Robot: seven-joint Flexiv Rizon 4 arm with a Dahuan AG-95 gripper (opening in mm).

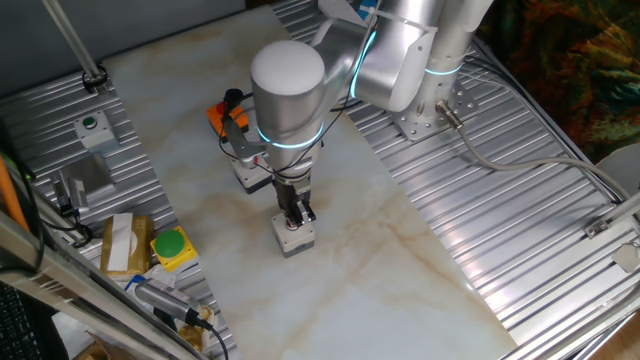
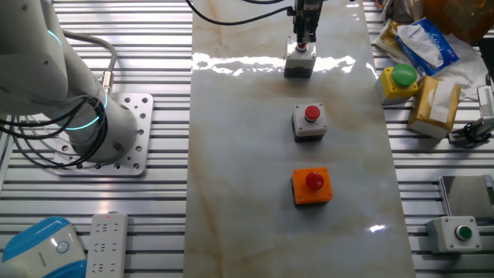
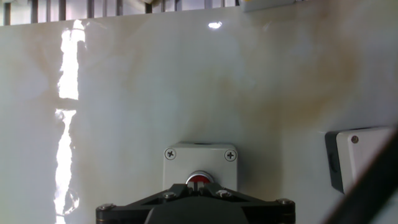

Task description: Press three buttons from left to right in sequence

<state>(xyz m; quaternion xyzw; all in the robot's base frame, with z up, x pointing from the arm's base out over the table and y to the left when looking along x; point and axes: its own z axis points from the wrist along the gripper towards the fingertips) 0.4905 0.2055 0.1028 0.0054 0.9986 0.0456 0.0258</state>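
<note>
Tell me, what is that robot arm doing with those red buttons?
The robot arm's gripper is down on the red button of a grey box at one end of a row of three. The other grey box and the orange box wait untouched on the table. The pictures don't show whether the button is pushed in, but the fingers are shut.

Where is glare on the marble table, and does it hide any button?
Other fixed view: a bright glare band crosses the marble table beside the far grey button box, which stays readable. Hand view: an overexposed streak runs down the left; the red cap is clear.
</note>
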